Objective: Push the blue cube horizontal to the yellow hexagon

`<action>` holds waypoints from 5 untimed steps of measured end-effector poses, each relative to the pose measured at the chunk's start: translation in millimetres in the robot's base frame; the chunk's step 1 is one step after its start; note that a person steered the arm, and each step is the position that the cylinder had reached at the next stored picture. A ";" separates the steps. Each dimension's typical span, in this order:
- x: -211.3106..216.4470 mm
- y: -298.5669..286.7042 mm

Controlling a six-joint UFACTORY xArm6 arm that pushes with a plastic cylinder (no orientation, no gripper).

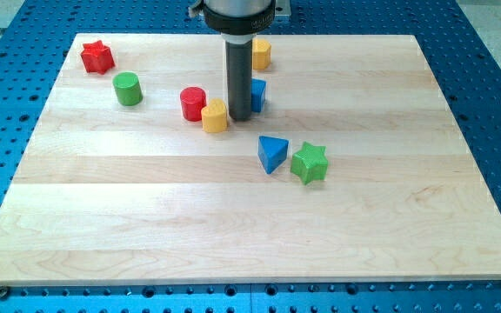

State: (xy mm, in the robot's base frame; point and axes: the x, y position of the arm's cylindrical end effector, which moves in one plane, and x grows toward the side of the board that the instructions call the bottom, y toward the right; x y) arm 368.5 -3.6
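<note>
My tip [237, 119] rests on the board at the upper middle of the view. The blue cube [258, 94] is just right of the rod, touching or nearly touching it and partly hidden by it. The yellow heart [215, 116] sits right next to the tip on its left, slightly lower in the view than the cube. The tip stands between these two blocks.
A red cylinder [193, 103] touches the yellow heart's left side. A second yellow block [262, 54] lies near the board's top edge, right of the rod. Green cylinder [128, 89] and red star [96, 56] are upper left. Blue triangle [272, 154] and green star [309, 163] lie below right.
</note>
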 end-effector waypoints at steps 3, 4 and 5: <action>-49.5 91.6; -84.3 176.6; -59.3 58.2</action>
State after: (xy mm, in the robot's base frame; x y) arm 309.2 54.6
